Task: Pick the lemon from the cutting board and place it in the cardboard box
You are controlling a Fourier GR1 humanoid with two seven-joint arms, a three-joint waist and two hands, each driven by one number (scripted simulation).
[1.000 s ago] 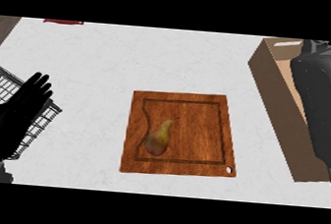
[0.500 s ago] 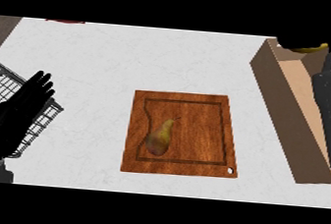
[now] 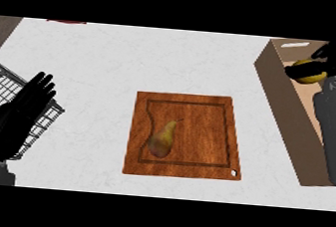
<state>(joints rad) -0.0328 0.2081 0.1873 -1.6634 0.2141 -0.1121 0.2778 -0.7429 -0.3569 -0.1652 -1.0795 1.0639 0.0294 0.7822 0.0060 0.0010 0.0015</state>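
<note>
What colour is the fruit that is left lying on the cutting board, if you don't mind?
The pear is yellow-green with a brownish blush, shown in the head view.

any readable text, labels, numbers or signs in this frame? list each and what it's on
None readable in the head view.
cardboard box: plain brown walls, no print.
cutting board: bare wood grain, no mark or brand.
pear and lemon: no stickers visible.
wire basket: no tag.
red object at the top edge: mostly cut off, cannot tell if it bears text.
</note>
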